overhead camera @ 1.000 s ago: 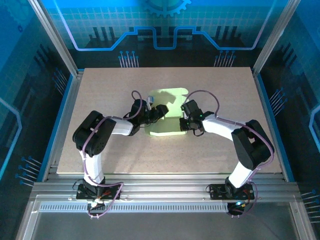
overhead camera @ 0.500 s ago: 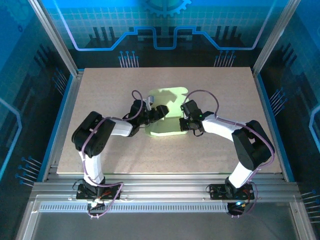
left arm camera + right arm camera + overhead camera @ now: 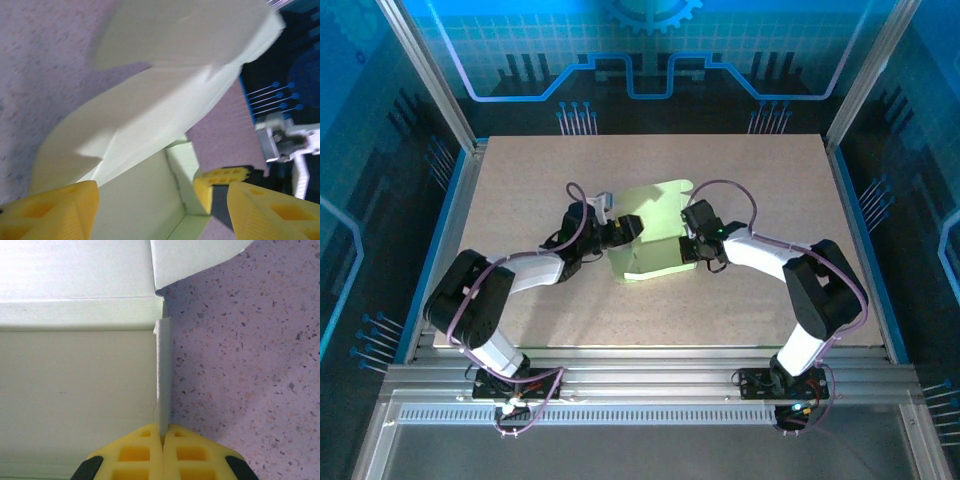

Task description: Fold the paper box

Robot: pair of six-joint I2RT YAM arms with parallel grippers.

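Box [image 3: 650, 235] mid-table [image 3: 520, 180], half formed, big flap [image 3: 655, 200] raised. Right gripper [image 3: 162, 432] pinches thin side tab [image 3: 162, 375]. Left gripper [image 3: 160, 215] fingers spread wide about box edge, clamping nothing. Step, by my judgement: closing the flap. Next: left presses flap over while right holds. Far tabs hidden behind flap; left wrist view blurred.

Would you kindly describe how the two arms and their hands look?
The left arm and right arm have black joints, white links and looping purple cables. The left hand and right hand have yellow fingers with hollow, gridded faces.
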